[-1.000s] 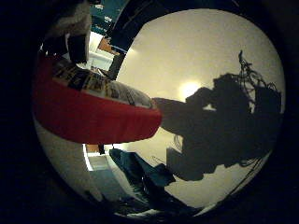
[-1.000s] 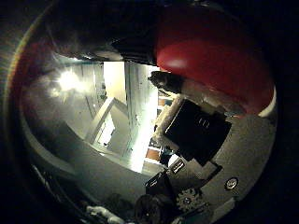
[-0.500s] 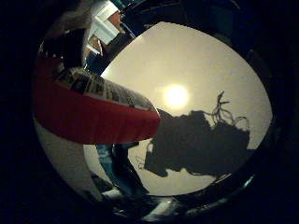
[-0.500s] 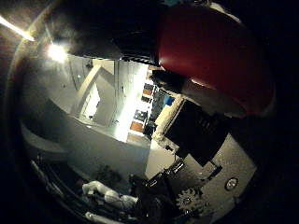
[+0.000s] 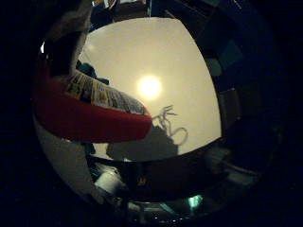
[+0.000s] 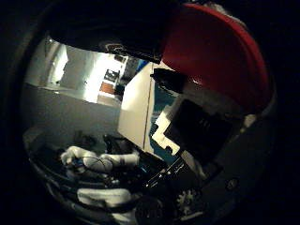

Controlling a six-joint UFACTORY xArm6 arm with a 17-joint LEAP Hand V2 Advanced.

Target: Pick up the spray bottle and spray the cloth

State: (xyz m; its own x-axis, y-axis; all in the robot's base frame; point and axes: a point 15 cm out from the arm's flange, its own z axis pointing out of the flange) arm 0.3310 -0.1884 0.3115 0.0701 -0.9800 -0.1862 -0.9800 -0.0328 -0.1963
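Note:
The red spray bottle [image 5: 90,118] with its printed label lies hard against my palm and fills one side of the little finger side view. In the thumb side view its red body [image 6: 215,51] and dark nozzle [image 6: 168,80] show, with my right hand's [image 6: 197,131] black and white fingers curled against it. The bottle hangs above the white table [image 5: 156,52]. A blue-teal cloth [image 5: 90,71] peeks out on the table behind the bottle, mostly hidden by it.
A bright light reflection [image 5: 149,87] sits mid-table, and the hand and bottle cast a dark shadow [image 5: 142,146] near the table's edge. Dark furniture rings the table. The arm's white rounded body [image 6: 101,161] and a lit room wall [image 6: 93,79] show beyond.
Both views have swung, so the camera has moved with the hand. The table looks farther away and the shadow smaller, nearer the edge. The bottle stays against the palm.

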